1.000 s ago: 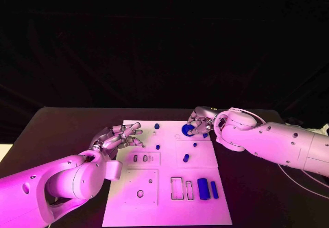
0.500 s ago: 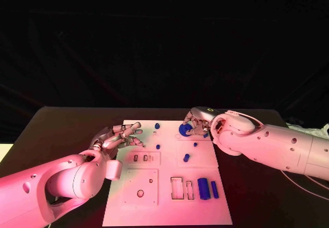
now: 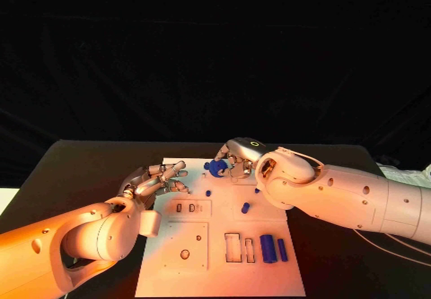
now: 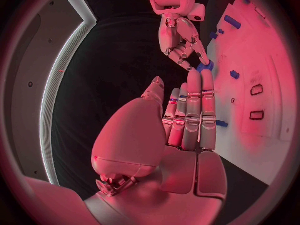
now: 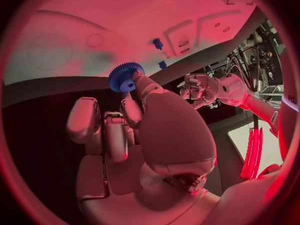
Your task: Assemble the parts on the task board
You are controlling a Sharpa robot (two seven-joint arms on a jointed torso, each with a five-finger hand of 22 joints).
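Backdrop: black table (image 3: pixel 81 168) under a dark curtain, with the white task board (image 3: pixel 220 274) running down the middle of the head view.
Right hand: right hand (image 3: pixel 235 161) pinches a blue gear (image 3: pixel 215 166) at its fingertips, up at the top centre of the board. Wrist view shows the gear (image 5: pixel 125 78) toothed, with a centre hole, held out clear of the palm; my guess is that's so the hole stays free to drop onto a peg.
Left hand: left hand (image 3: pixel 154 179) sits at the board's upper left edge, fingers stretched out side by side, nothing in it. Probably just parked out of the way, not steadying the board; it's held up clear of it.
Count: one gear, plus two blue bars (image 3: pixel 266 248) side by side at lower right and about three small blue pegs (image 3: pixel 244 207) mid-board. Several empty slots left.
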